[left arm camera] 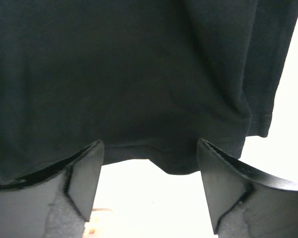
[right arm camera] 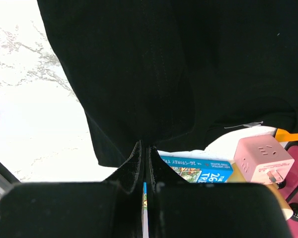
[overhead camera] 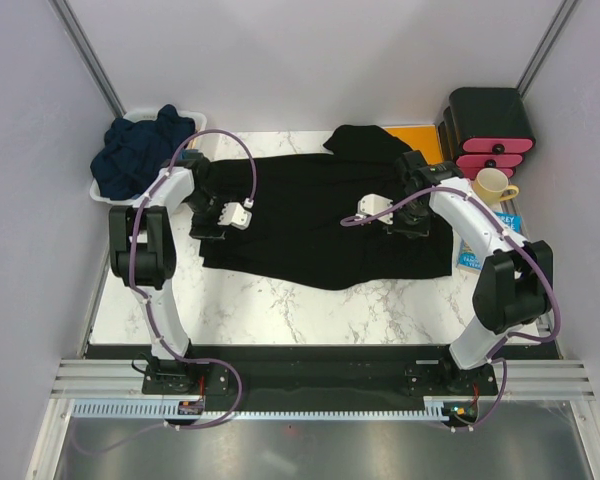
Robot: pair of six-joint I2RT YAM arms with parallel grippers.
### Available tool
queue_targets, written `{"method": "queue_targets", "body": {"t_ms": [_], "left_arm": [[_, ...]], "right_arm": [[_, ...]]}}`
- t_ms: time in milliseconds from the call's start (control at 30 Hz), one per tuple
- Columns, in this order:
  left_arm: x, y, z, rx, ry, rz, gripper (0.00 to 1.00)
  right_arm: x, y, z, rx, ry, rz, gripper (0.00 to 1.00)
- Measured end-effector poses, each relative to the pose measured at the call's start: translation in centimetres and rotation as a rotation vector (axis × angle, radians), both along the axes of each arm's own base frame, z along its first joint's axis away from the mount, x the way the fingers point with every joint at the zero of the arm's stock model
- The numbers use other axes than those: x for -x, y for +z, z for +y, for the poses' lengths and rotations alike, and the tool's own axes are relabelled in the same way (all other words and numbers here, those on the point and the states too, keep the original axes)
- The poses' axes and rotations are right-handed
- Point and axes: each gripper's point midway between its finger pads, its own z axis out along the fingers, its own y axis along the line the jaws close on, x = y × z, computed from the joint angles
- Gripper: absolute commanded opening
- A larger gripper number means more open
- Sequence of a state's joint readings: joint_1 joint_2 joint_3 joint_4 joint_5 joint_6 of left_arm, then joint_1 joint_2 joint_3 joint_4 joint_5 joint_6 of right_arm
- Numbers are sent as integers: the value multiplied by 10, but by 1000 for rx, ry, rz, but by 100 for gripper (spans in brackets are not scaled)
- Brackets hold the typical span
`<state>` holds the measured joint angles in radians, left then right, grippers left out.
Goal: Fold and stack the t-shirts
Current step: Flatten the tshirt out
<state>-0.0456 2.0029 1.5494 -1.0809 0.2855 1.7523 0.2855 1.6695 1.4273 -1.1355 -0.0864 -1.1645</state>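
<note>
Centrally in the top view, the black t-shirt lies spread across the marble table. Its body is flat with a few shallow creases, and one bunched part reaches toward the upper middle of the frame, next to an orange sheet. The navy t-shirts sit heaped in a white basket at the upper left, close beside the black one.

From its base at the lower left, the left arm rises to an elbow at the left side. It then bends in to the shirt's left edge. In its wrist view the left gripper has its fingers spread wide. The stitched hem runs across just beyond the tips and a small dip of it sags into the gap. Whether the pads touch the cloth cannot be told.

At the lower right the other arm climbs to an elbow on the right side. It folds back over the shirt's right part, near a mug and a black drawer unit. In its wrist view the right gripper has its fingers pressed together, pinching a fold of the black t-shirt that fans upward from the tips. A blue book and a pink plug cube show at the lower right of that view.
</note>
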Motion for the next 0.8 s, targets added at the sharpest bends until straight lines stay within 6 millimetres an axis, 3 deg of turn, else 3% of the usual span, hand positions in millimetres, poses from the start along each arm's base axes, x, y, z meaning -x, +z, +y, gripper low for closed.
{"method": "queue_targets", "body": {"t_ms": [67, 167, 467, 567, 700, 800], "left_arm": [[3, -1, 1, -6, -2, 11, 75], [4, 0, 2, -11, -5, 18, 64], [17, 1, 5, -25, -9, 70, 65], [21, 1, 5, -27, -9, 86, 61], [23, 0, 5, -28, -4, 95, 2], [24, -4, 6, -31, -1, 109, 2]], "right_arm": [[0, 0, -1, 3, -2, -1, 0], [-1, 0, -2, 8, -4, -3, 0], [-2, 0, -2, 12, -5, -9, 0], [-4, 0, -2, 11, -5, -15, 0], [-5, 1, -1, 10, -5, -20, 0], [-6, 1, -1, 10, -5, -23, 0]]}}
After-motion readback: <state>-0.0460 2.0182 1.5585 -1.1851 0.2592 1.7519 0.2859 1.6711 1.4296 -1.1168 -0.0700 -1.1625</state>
